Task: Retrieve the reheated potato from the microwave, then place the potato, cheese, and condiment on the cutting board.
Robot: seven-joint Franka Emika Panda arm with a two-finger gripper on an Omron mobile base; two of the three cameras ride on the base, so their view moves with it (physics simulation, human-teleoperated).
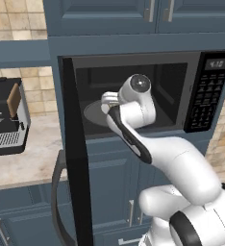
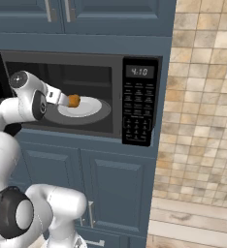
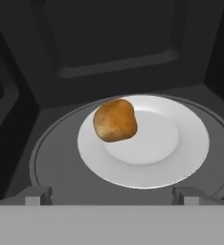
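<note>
The microwave (image 1: 210,91) stands open, and my arm reaches into its dark cavity. Inside, the golden-brown potato (image 3: 115,120) rests on the left part of a white plate (image 3: 171,153). My gripper (image 3: 111,196) is open, level with the plate's near rim and a short way back from the potato, its fingertips (image 3: 37,195) spread wide. From the right base view the gripper (image 2: 63,100) sits just left of the potato (image 2: 74,100), not holding it. The cheese, condiment and cutting board are out of view.
The microwave door (image 1: 76,153) hangs open to the left of my arm. A round turntable (image 3: 51,158) carries the plate. A silver-and-black coffee machine (image 1: 6,117) stands on the counter at left. A tiled wall (image 2: 202,97) runs along the right.
</note>
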